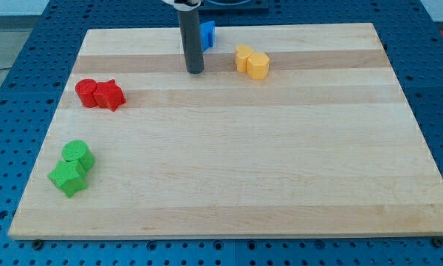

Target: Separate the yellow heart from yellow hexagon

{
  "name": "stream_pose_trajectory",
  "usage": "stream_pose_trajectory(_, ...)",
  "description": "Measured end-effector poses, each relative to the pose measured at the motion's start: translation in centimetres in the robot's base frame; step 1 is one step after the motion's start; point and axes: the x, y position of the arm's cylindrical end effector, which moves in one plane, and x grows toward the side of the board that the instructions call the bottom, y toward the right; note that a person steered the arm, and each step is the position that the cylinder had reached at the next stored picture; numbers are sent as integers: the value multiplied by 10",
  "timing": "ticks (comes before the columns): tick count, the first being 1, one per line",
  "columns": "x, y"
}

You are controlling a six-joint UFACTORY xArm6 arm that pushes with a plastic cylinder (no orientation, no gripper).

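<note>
The yellow heart [243, 58] and the yellow hexagon [258, 66] lie touching each other near the view's top, right of centre; the heart is on the left, the hexagon on the right. My tip [196, 71] rests on the board to the left of the yellow pair, about a block's width or more away from the heart, not touching it. The dark rod rises straight up from the tip to the view's top edge.
A blue block [207, 34] sits partly hidden behind the rod at the top. A red cylinder [86, 92] and red star [110, 95] touch at the left. A green cylinder [78, 154] and green star [68, 177] touch at the lower left. The wooden board [280, 162] lies on a blue pegboard table.
</note>
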Motion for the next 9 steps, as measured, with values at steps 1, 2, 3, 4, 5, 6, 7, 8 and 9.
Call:
stream_pose_trajectory(1, -45, 61)
stream_pose_trajectory(2, -85, 105)
stream_pose_trajectory(3, -113, 81)
stream_pose_trajectory(4, -105, 32)
stream_pose_trajectory(5, -105, 25)
stream_pose_trajectory(6, -105, 24)
stream_pose_trajectory(7, -105, 24)
stream_pose_trajectory(8, -101, -5)
stream_pose_trajectory(9, -99, -5)
